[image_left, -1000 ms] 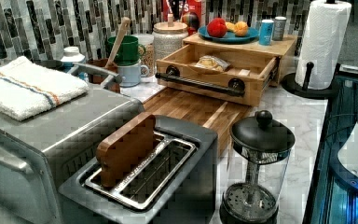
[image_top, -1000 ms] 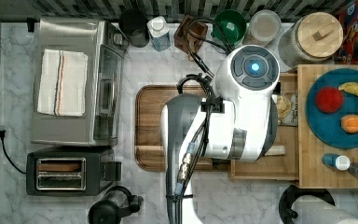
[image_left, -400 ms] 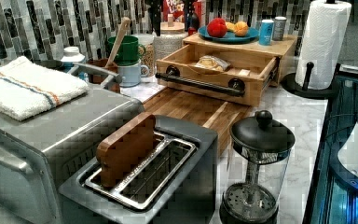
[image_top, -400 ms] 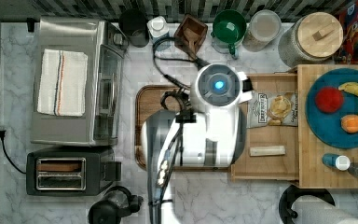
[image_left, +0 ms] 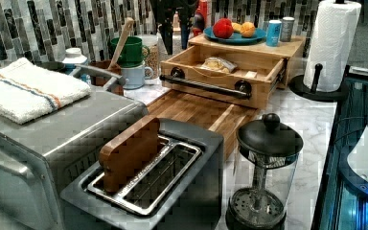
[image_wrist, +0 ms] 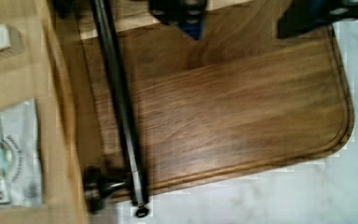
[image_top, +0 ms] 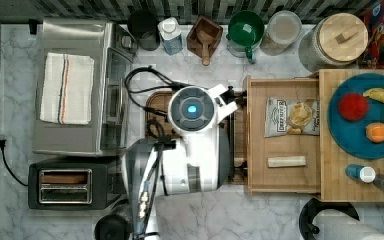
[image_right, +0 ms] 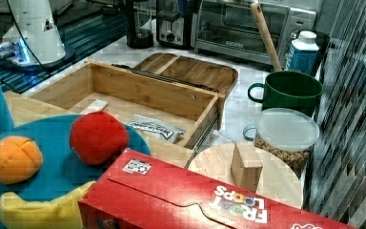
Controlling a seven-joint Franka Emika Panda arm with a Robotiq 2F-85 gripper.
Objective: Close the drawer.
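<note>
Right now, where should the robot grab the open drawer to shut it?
Probably the long black handle bar across the drawer front. It stands off the wood on two posts, so fingers can close around it, coming from the dark tray side, then push.

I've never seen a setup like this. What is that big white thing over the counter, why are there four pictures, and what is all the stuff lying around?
The white thing is a robot arm, seen from above. Its job is to close the open drawer. Three pictures come from fixed cameras: one overhead, two from the sides. The fourth comes from a camera on the arm's wrist, looking down at the drawer's black handle bar and the dark wooden tray. The drawer holds a chip bag and a small wooden block. On the top above it sits a blue plate with toy fruit. A toaster oven and a toaster stand nearby. The claw holds nothing.
</note>
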